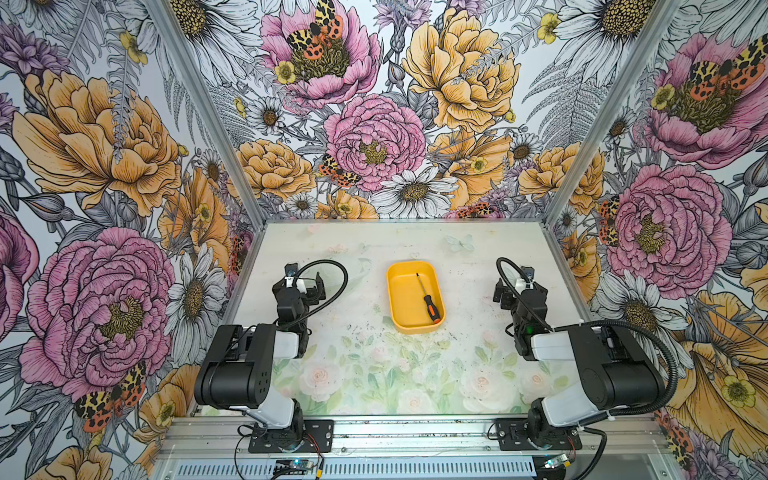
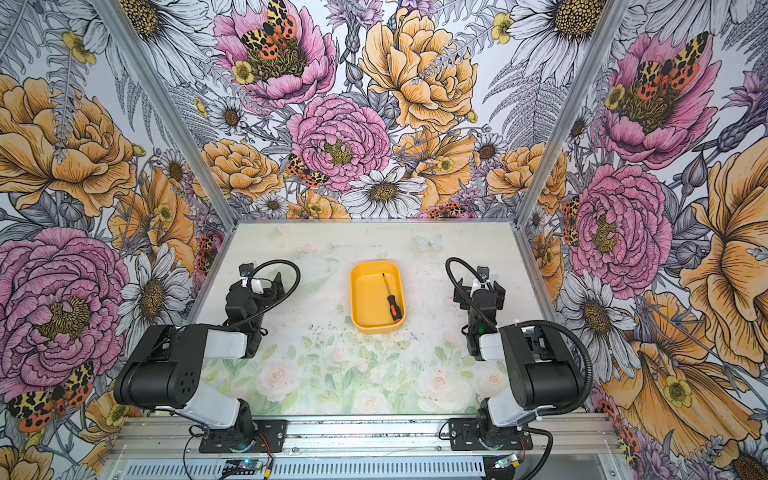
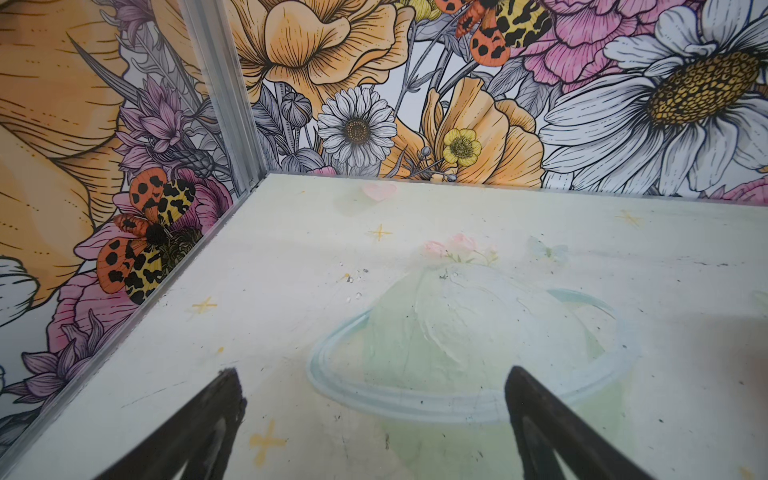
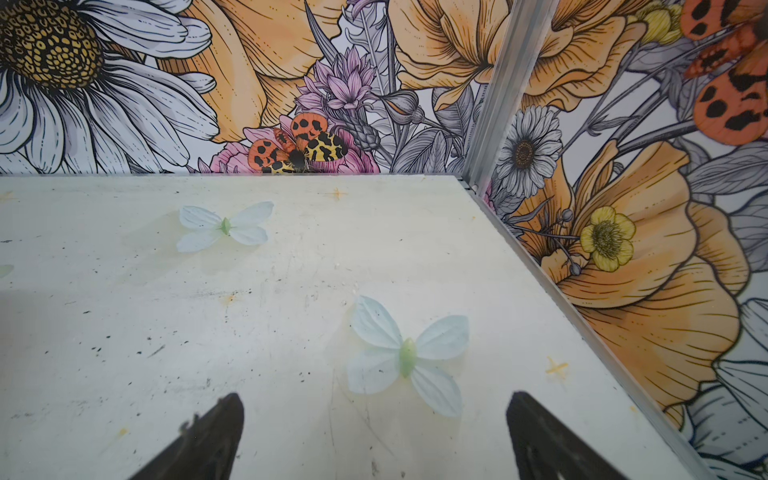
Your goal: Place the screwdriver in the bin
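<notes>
Your screwdriver (image 1: 427,299) lies inside the bin (image 1: 390,291), flat on the yellow floor. Its black-and-orange handle is tucked into the near right corner and the thin shaft runs away toward the far wall, tipped slightly left. That lengthwise lie makes sense: the tool looks a little shorter than the bin's long side, so it fits within the walls only along that axis, with nothing riding up over the rim. Both top views show it this way.

The bin sits near the middle of the desk (image 1: 353,249), about evenly between your two arms, so either could reach it.

The left claw (image 3: 373,372) hangs over bare desk on the left, well apart from the bin. Its two dark fingers are spread wide with only the printed surface between them, and it holds nothing. The right claw (image 4: 375,397) mirrors it on the right side. Its jaws are wide apart over a printed butterfly (image 4: 405,357) and it is empty too. In a top view you can see the right claw (image 2: 480,291) pointing toward the far wall rather than at the bin.

I judge the task done — the tool is contained and neither claw is over the bin. Both arms stand clear of it, so pulling them back should not disturb it.
</notes>
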Available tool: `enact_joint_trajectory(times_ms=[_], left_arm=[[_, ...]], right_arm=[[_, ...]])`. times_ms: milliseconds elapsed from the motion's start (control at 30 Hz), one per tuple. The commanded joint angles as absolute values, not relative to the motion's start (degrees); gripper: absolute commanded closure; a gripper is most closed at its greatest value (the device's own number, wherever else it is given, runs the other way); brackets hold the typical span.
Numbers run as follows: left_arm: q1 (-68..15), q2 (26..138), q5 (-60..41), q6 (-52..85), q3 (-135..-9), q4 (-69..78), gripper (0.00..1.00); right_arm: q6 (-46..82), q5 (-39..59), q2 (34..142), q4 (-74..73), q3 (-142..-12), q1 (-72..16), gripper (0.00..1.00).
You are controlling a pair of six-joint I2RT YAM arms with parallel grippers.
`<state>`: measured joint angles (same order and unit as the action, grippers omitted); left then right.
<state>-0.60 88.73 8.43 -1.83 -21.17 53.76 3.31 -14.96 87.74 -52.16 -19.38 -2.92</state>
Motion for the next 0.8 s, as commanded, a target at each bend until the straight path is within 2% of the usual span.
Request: enact_joint_trajectory(times_ms=[0,200,333,767], left_arm=[[-0.5,88.8,7.5,-0.9,-21.6,53.7,0.01],[-1.5,88.8,9.4,-1.6,-20.9,55.2,0.01],[-3.4,89.0,14.3,-2.4,-19.5,58.2,0.01],[-3.5,89.0,14.6,-2.5,-19.4,58.4,0.01]], right_arm=[[3.1,-14.5,87.9,-53.4,-20.5,-2.6,0.01],[3.1,-14.5,87.9,-53.5,-20.5,-2.6,0.01],[3.2,-14.5,88.0,-53.4,-20.5,-2.6,0.0],[3.1,-14.5,87.9,-53.4,-20.6,-2.6,0.01]])
